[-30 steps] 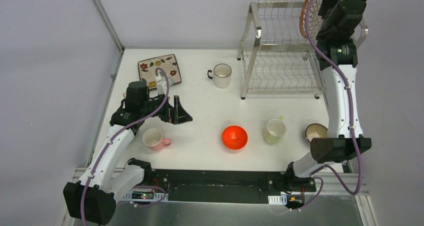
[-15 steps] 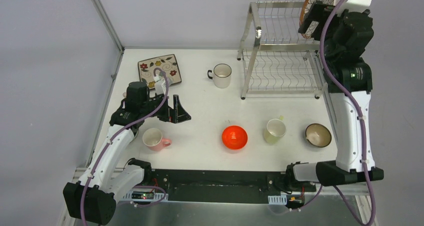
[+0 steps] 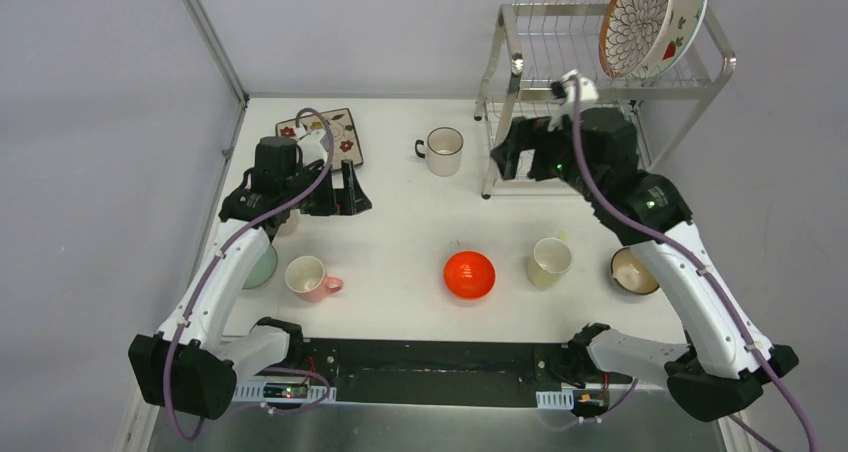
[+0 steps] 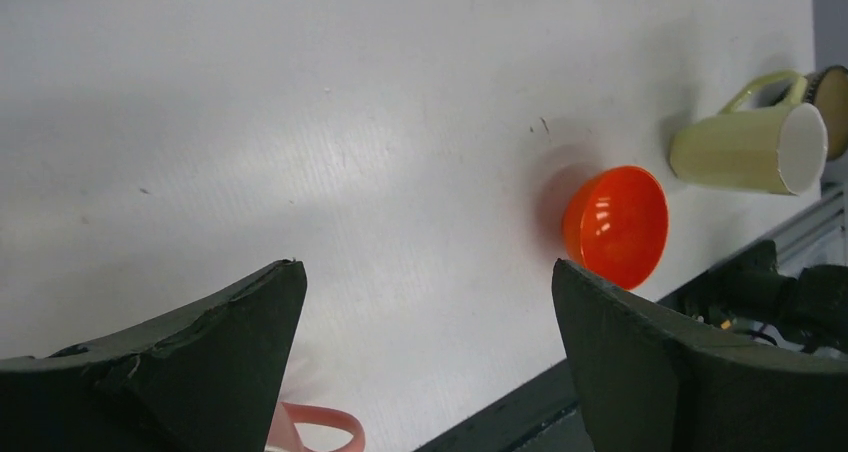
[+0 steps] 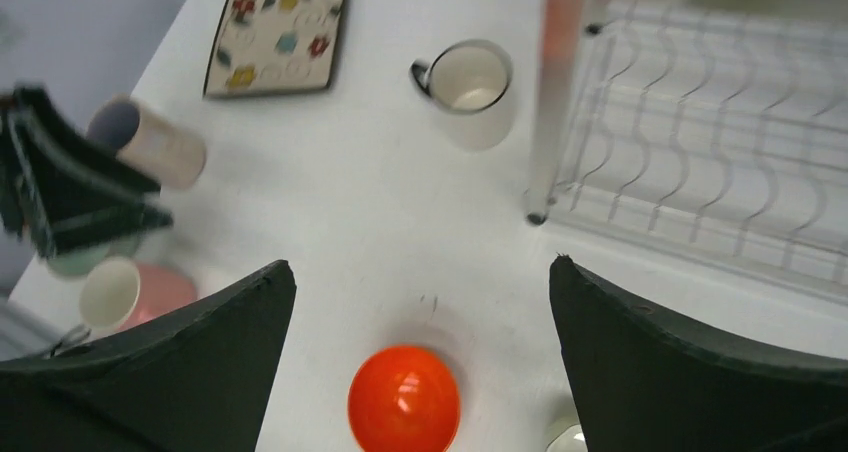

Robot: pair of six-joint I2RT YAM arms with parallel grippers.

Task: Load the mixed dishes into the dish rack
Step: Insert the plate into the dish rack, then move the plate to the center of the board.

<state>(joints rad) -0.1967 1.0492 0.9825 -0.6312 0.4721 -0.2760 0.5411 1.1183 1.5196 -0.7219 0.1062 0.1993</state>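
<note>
Right gripper point(image 5: 420, 264): jaws spread wide, nothing held, hovering off the front-left corner of the dish rack point(image 3: 600, 92). Left gripper point(image 4: 427, 264): likewise spread and holding nothing, well left of the rack over bare tabletop point(image 3: 400, 212). On my screens I count the following. At the right end of the rack's upper shelf, the brown-petal round plate point(image 3: 635, 22) stands on edge, with the strawberry plate point(image 3: 693, 7) close behind it. The white cup point(image 3: 440, 150) sits upright just left of the rack. The floral rectangular plate point(image 5: 280, 32) lies flat farther left. On the near side of the rack are the yellow cup point(image 3: 548, 262), the dark brown bowl point(image 3: 628, 270) partly behind the right arm, and the red-orange bowl point(image 3: 469, 274). Far to the rack's near left are the pink cup point(image 3: 308, 277), the pale green bowl point(image 3: 262, 267) partly hidden by the left arm, and a pale cup point(image 5: 150, 144) standing upright.
</note>
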